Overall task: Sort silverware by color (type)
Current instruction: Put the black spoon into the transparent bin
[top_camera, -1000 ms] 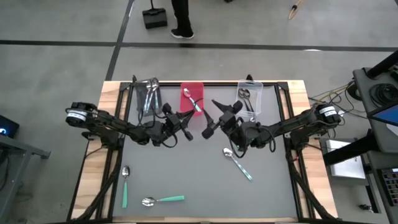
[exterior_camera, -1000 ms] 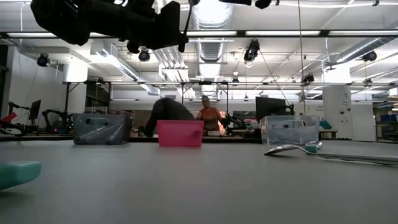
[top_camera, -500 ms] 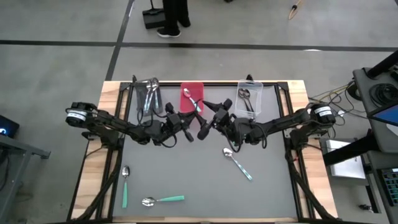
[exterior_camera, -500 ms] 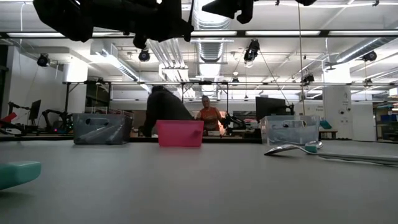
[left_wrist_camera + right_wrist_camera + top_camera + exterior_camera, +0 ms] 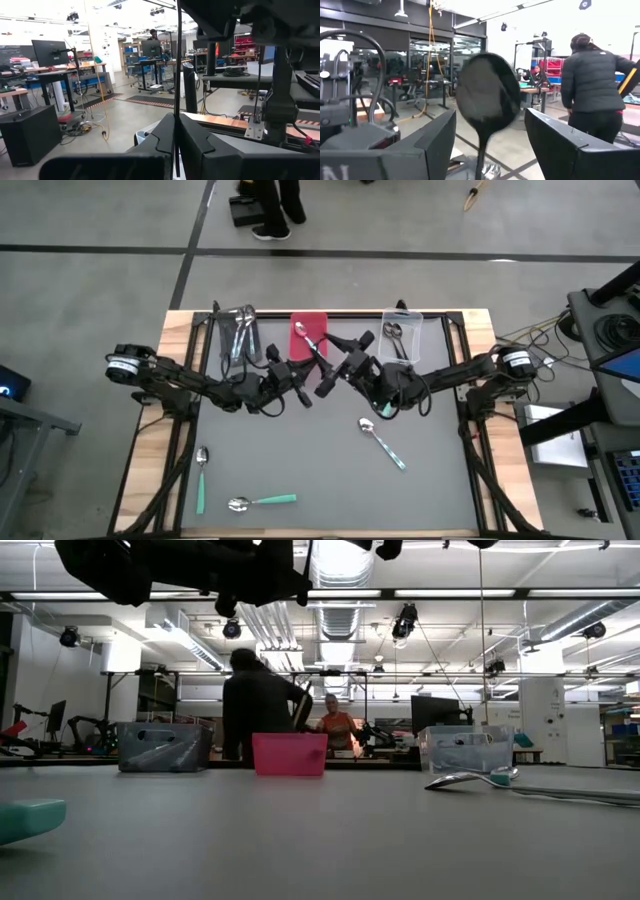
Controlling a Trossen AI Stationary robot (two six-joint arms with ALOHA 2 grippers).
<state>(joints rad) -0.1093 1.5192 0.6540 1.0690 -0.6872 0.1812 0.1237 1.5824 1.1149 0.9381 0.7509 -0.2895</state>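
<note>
Three teal-handled silver spoons [image 5: 382,443] and another teal-handled piece lie on the grey counter [image 5: 300,460]. The closed left pincer [image 5: 309,372] grips a black spoon [image 5: 487,97]; the right pincer [image 5: 345,360] gapes open. Bin contents are hard to count.

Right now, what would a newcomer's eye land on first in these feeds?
The two grippers meeting mid-air in front of the red bin: the left gripper is shut on a black spoon, held between the open fingers of the right gripper. Next, three teal-handled spoons and another teal-handled piece lie loose on the grey mat.
</note>
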